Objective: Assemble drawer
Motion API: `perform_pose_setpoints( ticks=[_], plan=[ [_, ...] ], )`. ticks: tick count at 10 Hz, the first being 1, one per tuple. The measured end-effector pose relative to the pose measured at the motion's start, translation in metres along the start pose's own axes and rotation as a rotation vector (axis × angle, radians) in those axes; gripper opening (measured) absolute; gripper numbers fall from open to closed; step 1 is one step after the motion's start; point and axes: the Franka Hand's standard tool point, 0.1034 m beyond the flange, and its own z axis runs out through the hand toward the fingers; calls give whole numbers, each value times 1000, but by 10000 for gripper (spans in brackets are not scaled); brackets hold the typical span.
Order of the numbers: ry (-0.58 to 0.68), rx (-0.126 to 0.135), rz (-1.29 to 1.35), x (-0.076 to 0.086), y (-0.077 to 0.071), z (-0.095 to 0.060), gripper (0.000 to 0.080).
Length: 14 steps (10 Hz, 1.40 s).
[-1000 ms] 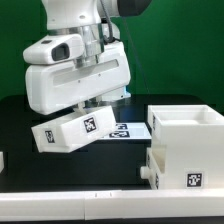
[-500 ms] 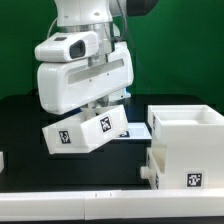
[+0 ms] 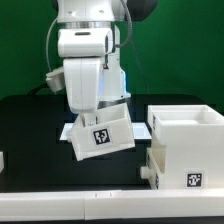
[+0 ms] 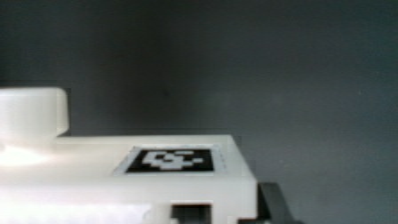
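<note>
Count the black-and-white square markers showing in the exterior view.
2: one on the tilted, lifted tray, one low on the casing at the exterior view's right. Others may be hidden.

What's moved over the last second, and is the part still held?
The gripper turned almost in place, swinging the small white plastic tray toward the exterior view's right, nearer the tall white plastic casing. This turned the tray so that one marker face now fronts the camera. The tray stayed held and off the table; nothing was let go. The casing and the black table did not move.
</note>
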Motion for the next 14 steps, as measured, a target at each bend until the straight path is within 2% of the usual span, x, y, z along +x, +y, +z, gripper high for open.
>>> perform_pose_setpoints(
  ticks=[2, 3, 4, 6, 10, 11, 12, 13, 14],
  plan=[
    [1, 1, -40, 0, 0, 1, 44],
    [2, -28, -27, 0, 4, 2, 44],
    [6, -70, -14, -2, 7, 7, 44],
    [9, -45, -11, -22, -1, 26, 44],
    [10, -44, -8, -25, -2, 30, 44],
    [11, -47, 2, -37, -5, 46, 44],
    [9, -35, 14, -51, -7, 59, 44],
    [8, -30, 28, -61, -5, 64, 44],
    [8, -28, 28, -60, -4, 64, 44]
  ],
)
